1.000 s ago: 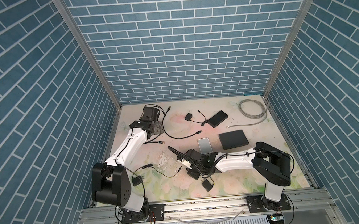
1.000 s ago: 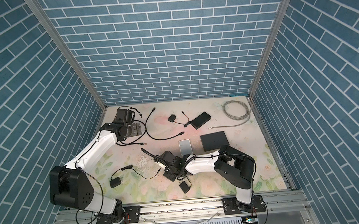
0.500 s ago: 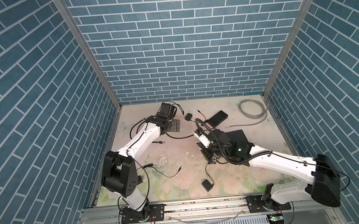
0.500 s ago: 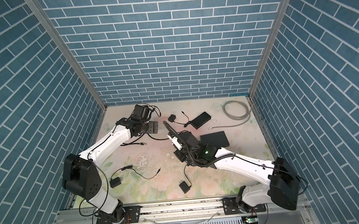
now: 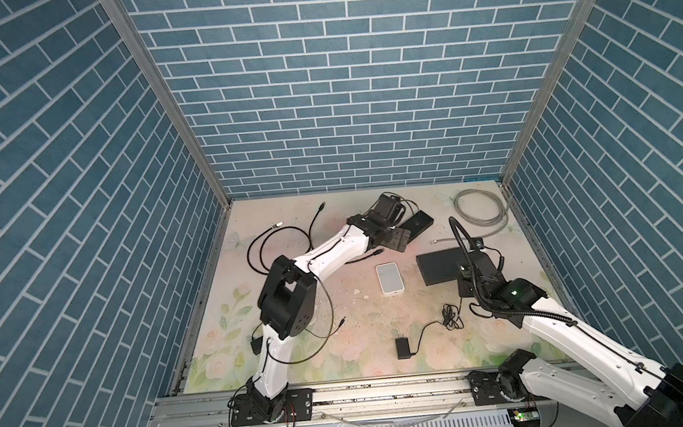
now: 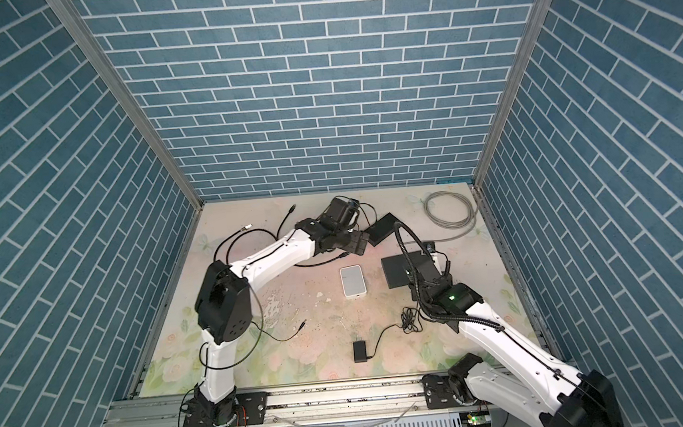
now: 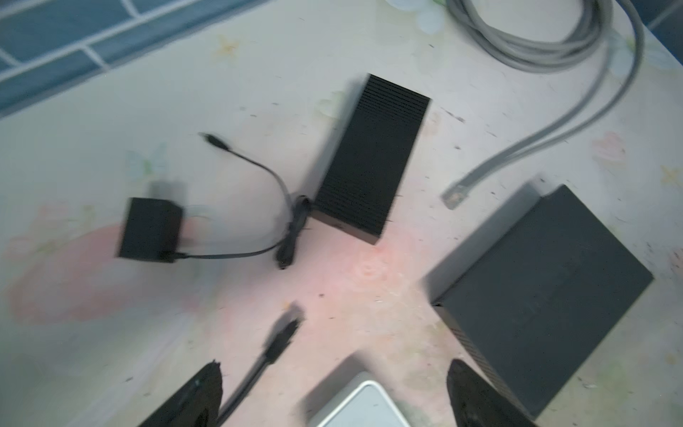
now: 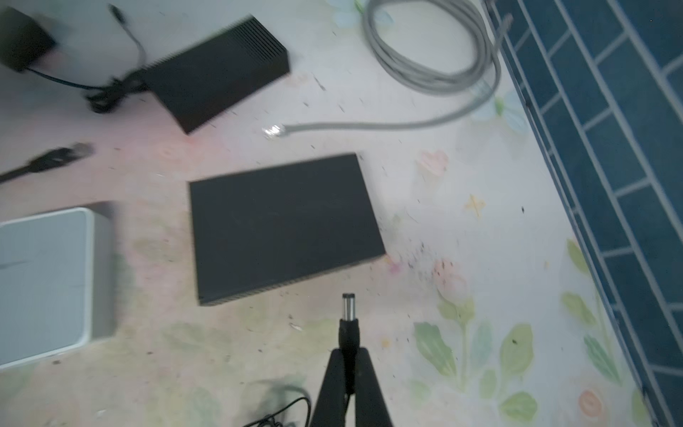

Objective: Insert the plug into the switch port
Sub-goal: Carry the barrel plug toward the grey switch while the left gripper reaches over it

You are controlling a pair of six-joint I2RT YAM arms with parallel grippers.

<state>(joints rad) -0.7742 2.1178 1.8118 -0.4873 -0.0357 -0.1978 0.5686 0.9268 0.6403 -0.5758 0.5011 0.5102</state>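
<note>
The switch (image 8: 284,225) is black, box (image 5: 389,277) white, cable (image 5: 479,212) grey, table (image 5: 361,325) floral, walls (image 5: 341,77) blue-bricked.

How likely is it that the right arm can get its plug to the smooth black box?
Probably yes. The right gripper is shut on the plug, whose tip points at the box, with only bare table between. No port shows from here, though.

Matt black switch (image 8: 284,229), shiny metal-tipped plug (image 8: 347,307)
</note>
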